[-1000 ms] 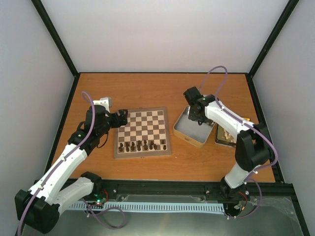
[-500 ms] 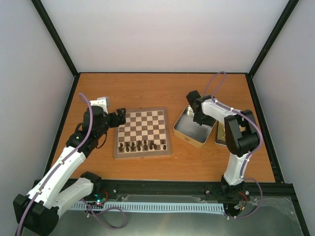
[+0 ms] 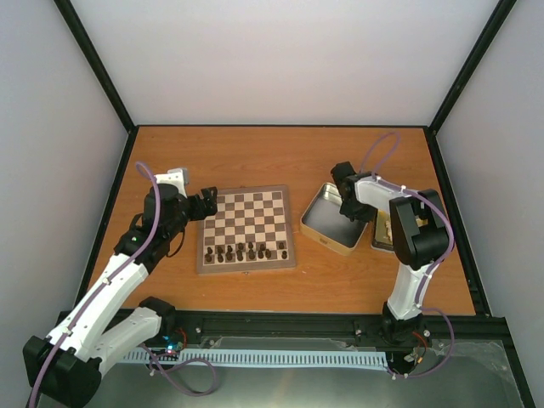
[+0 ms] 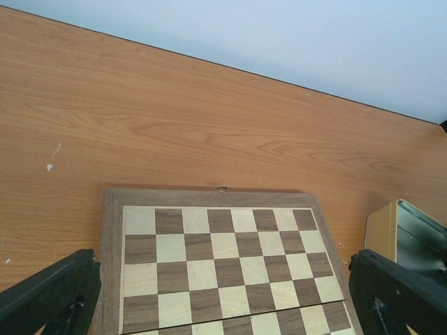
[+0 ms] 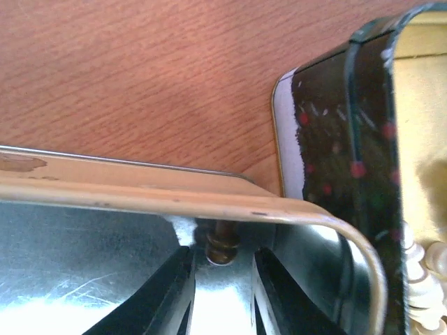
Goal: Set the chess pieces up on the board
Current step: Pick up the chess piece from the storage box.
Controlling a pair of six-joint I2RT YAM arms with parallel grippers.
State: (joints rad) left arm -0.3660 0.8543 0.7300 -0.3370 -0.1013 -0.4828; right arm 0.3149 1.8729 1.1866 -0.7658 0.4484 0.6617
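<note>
Looking down from the top view: the board [image 3: 246, 223] sits mid-table, with dark chess pieces [image 3: 242, 252] along its near rows. The left gripper [image 3: 209, 204] hovers at the board's far left corner. The right gripper [image 3: 347, 204] reaches into the gold tin [image 3: 323, 240].

Left wrist view: fingers [image 4: 49, 296] spread wide on either side of the board, nothing held.

Right wrist view: jaws narrowly apart. One dark chessman [image 5: 222, 244] stands between the tips in the tin's corner, with gaps on both sides. Cream pieces [image 5: 426, 279] lie in the neighbouring dark tin [image 5: 328, 132].
</note>
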